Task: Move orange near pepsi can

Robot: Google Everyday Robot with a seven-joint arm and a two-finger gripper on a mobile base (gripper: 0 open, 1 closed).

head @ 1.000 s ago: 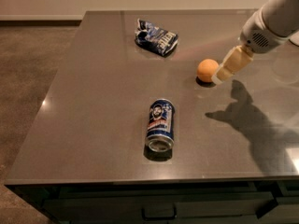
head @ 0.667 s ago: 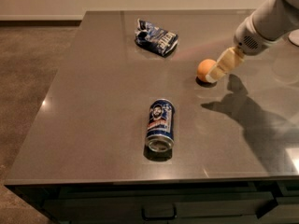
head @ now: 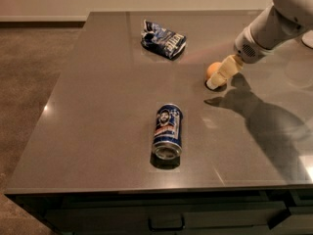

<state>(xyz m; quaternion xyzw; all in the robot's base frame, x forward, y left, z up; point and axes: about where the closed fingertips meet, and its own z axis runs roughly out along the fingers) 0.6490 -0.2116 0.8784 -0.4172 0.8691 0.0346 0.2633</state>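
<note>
Since the small round orange fruit (head: 212,69) sits well apart from the dark blue metal drink can (head: 167,130), the pale gripper (head: 217,81) leans down right at it; whether it pinches, I cannot tell.

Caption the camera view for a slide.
The robot's hand is down beside the orange on the grey table, the pepsi can lying nearer the front edge.

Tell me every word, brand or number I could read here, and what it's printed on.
Nothing can be read for certain.
pepsi can: a man's face and red-white marks, lettering too blurred to read.
snack bag: white lettering, too blurred to read.
orange, table and the gripper right beside the orange: no text visible.
</note>
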